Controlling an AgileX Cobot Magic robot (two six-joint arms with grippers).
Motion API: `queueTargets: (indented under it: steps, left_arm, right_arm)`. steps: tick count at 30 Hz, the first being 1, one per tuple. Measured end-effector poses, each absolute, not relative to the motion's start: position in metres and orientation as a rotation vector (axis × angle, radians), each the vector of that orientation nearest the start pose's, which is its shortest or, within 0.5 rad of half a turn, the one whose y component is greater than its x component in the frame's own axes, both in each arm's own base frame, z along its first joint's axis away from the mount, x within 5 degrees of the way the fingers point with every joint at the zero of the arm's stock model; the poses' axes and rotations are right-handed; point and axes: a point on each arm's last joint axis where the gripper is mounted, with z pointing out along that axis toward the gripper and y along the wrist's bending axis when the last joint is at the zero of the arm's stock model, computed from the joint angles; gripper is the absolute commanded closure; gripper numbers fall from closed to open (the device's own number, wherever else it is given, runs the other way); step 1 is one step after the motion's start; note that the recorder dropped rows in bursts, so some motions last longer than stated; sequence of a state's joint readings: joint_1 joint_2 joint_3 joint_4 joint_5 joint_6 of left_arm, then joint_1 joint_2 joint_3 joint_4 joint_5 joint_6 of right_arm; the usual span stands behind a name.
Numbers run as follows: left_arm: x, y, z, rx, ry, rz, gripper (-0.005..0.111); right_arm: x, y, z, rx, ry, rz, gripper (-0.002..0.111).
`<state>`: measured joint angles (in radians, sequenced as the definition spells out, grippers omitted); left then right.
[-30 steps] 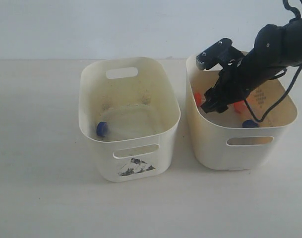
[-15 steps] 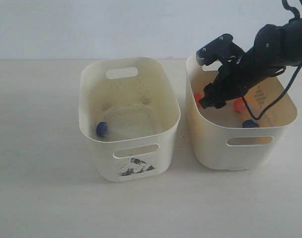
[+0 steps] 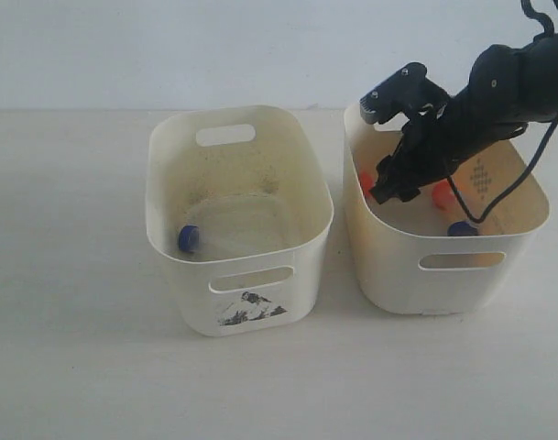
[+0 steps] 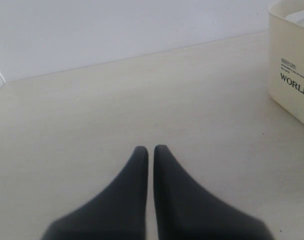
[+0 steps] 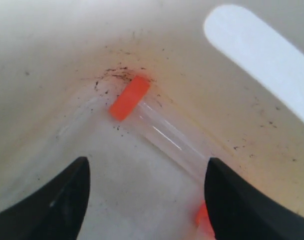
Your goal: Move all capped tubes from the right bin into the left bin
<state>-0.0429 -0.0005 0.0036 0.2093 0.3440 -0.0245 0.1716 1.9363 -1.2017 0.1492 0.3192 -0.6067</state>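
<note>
My right gripper (image 5: pixel 147 165) hangs with jaws spread wide, empty. Just ahead, a clear plastic tube with an orange screw cap (image 5: pixel 164 134) lies in the stickerless cream-white oval bin (image 3: pixel 443 280). A blue-capped tube (image 3: pixel 188 237) sits in the stickered cream-white bin (image 3: pixel 182 270) — my left gripper (image 4: pixel 150 150) has its jaws together, empty.

The left bin (image 3: pixel 182 284) is showing cream-white — its sticker (image 3: pixel 249 309) black-and-white. One tube cap (image 5: pixel 129 98) is glowing orange, a second cap (image 3: pixel 188 238) blue.
</note>
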Motion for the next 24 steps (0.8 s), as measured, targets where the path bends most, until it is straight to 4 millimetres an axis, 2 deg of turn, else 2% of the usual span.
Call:
queueTargets:
  steps: [5,11,16,24]
  left_arm:
    - [0.054,0.004,0.182,0.147,1.820,0.156,0.102]
    - [0.054,0.004,0.182,0.147,1.820,0.156,0.102]
    - [0.054,0.004,0.182,0.147,1.820,0.156,0.102]
    - [0.054,0.004,0.182,0.147,1.820,0.156,0.102]
  right_arm:
    - [0.393,0.085,0.165,-1.258,2.205,-0.189,0.047]
    - [0.396,0.088,0.167,-1.564,1.972,-0.331,0.061]
    - [0.400,0.088,0.170,-1.616,1.874,-0.401,0.061]
    - [0.401,0.088,0.171,-1.598,1.872,-0.403,0.061]
